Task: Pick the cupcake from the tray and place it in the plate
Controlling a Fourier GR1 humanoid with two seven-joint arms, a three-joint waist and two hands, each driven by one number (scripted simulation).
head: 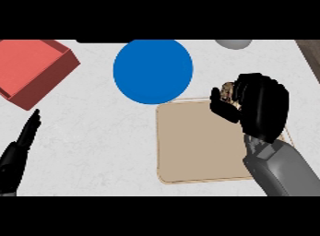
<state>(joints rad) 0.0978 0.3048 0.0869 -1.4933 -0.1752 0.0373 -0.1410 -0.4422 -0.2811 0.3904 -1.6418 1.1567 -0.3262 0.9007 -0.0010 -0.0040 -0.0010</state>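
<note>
Looking down at the bench (108, 138), we can see the cupcake (228, 92) is tucked inside our right hand (261, 110), over the upper right corner of the tan tray (196, 147). Only a bit of brownish cupcake peeks out at the hand's upper left, so most of it is hidden. The fingers (223, 109) and thumb are curled around it from the right and below, so it's a closed wrap on the cupcake, not a spread hand.

No labels, brands or writing that we can read on anything.

The blue plate (152, 70) sits just beside the tray's top left corner, its lower rim touching or slightly overlapping the tray edge; we can't tell which. The cupcake is just to the right of the plate, not on it.

Our left hand (16, 154) is at the lower left, well apart from all that, fingers straight and pointing up, holding nothing. A red box (26, 69) sits at the upper left, and a grey round thing (234, 44) is cut off at the top.
</note>
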